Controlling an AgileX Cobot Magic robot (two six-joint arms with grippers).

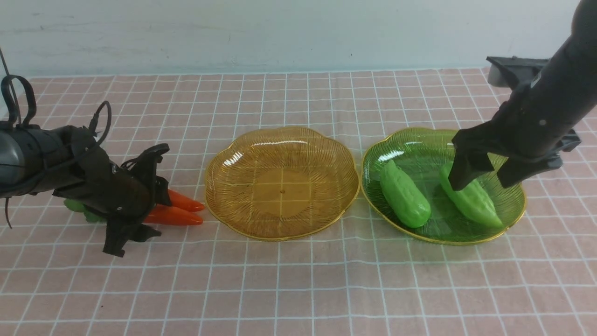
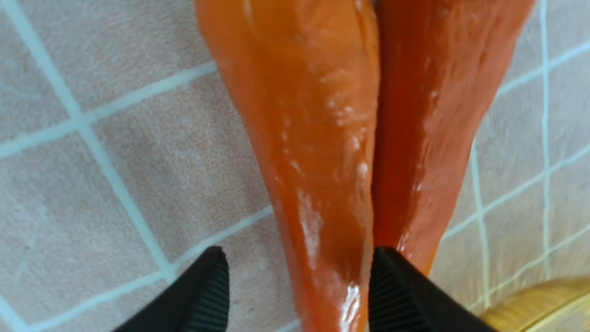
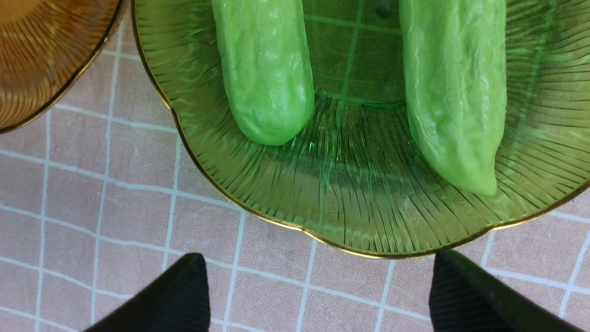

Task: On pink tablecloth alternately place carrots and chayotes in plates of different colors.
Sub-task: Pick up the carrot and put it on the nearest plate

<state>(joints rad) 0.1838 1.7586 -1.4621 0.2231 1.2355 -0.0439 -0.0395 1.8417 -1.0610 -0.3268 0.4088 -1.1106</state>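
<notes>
Two orange carrots lie side by side on the pink tablecloth [image 1: 298,289], left of the amber plate [image 1: 280,182]. My left gripper [image 1: 149,198] is low over them, open. In the left wrist view, the near carrot [image 2: 318,138] lies between the fingers of the left gripper [image 2: 297,295]. One finger [image 2: 392,286] sits in the seam against the far carrot [image 2: 428,115]; the other finger stands apart from the near carrot. Both chayotes [image 1: 405,196] [image 1: 471,198] lie in the green plate [image 1: 443,240]. My right gripper [image 1: 482,183] hovers open and empty above it.
The amber plate holds nothing and its rim [image 2: 544,304] is close to the carrot tips [image 1: 196,212]. The carrots' green tops [image 1: 79,207] stick out behind my left arm. My dark right arm reaches in from the right, and a pale wall runs along the far edge.
</notes>
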